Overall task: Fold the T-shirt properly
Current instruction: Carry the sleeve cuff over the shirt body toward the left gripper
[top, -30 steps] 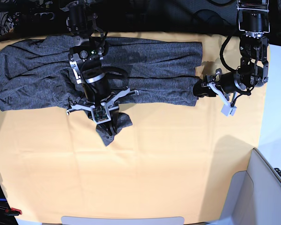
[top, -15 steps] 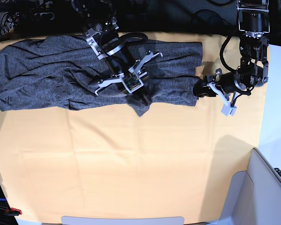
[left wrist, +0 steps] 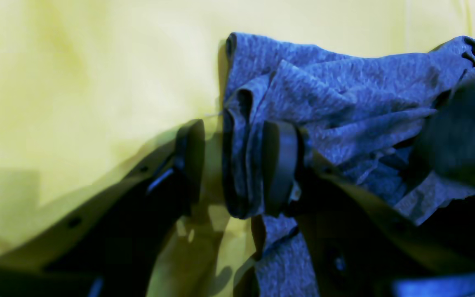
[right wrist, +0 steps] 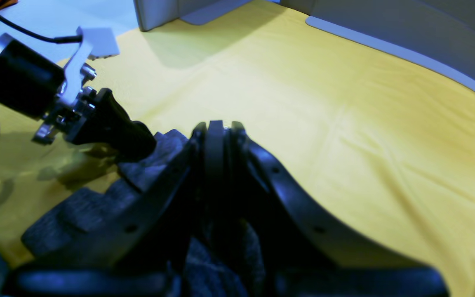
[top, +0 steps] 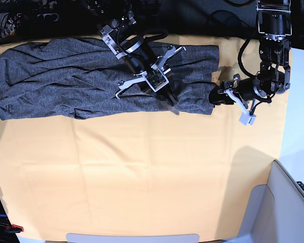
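The dark heather-grey long-sleeved T-shirt of thin speckled knit lies bunched in a long wrinkled band across the far side of the plain yellow-orange table cloth. The right gripper sits over the shirt's near edge, its jaws pressed together on a fold of grey fabric, as the right wrist view shows. The left gripper rests at the shirt's end, its jaws spread, with a rolled edge of fabric between its black pads, one pad touching it.
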Available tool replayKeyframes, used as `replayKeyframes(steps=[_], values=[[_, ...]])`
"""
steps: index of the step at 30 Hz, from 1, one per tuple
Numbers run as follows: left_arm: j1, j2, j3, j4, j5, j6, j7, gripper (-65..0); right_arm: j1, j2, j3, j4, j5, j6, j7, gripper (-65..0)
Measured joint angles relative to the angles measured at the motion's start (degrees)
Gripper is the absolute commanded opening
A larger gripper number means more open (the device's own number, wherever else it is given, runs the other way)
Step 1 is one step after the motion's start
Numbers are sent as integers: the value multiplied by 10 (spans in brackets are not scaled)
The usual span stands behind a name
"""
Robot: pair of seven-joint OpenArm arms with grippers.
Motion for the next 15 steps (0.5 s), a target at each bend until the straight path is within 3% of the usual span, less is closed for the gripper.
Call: replayKeyframes(steps=[3, 7, 12, 15], values=[[0, 0, 0, 0, 0, 0, 0, -430, 0, 0, 0, -2, 0, 0, -11, -630], [0, 0, 0, 0, 0, 0, 0, -430, 5, -3, -4, -2, 0, -1, -73, -609], [0, 0, 0, 0, 0, -1, 0, -430, 45, -5, -77, -9, 3, 1, -142, -422], [0, 0, 0, 0, 0, 0, 0, -430, 51, -4, -112, -17, 4, 0, -172, -346]])
